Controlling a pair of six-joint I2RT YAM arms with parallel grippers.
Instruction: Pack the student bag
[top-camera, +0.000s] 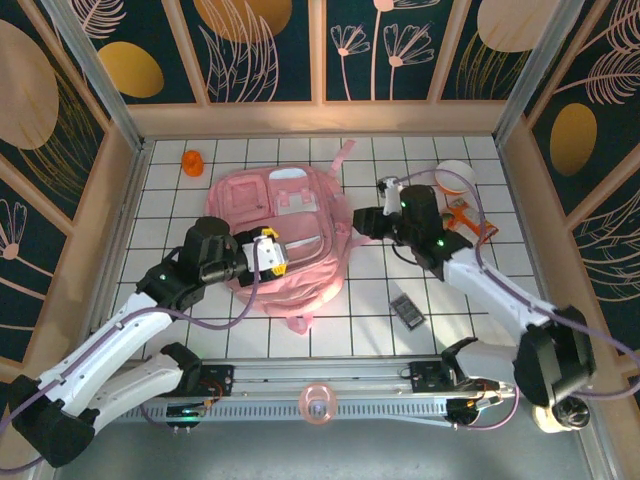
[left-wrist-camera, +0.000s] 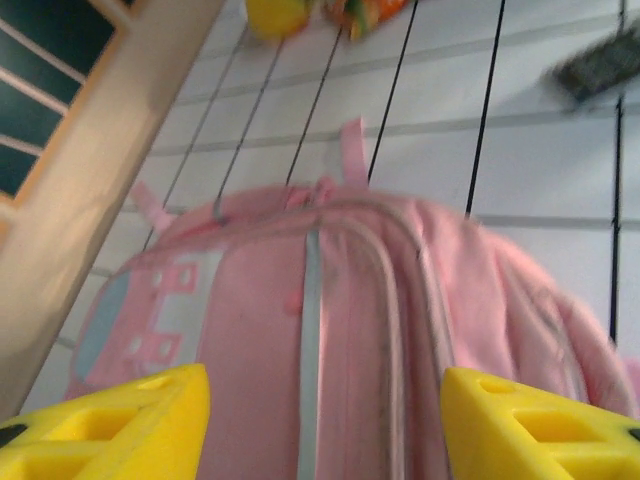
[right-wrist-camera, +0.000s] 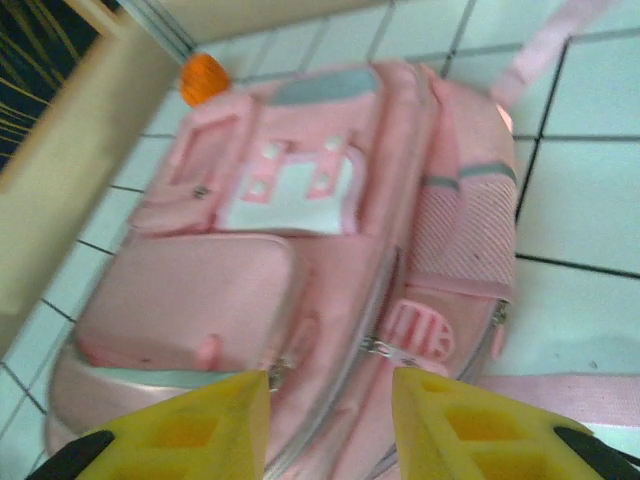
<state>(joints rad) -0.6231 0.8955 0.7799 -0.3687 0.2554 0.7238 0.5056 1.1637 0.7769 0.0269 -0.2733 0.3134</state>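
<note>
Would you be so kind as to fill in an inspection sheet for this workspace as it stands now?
Surface: white tiled table with dark grid lines; no spills seen.
Job's things: pink student bag lies flat mid-table, front pockets up.
Clutter: small orange object far left; white round item and orange-and-white item far right; dark flat item near right; pink ring at the near edge.
Grippers: left gripper is over the bag and right gripper is just off its right edge, yellow fingers apart, nothing held.
Cables: lilac cables loop along both arms.
Surroundings: wood-framed walls with dark leaf-print panels.
</note>
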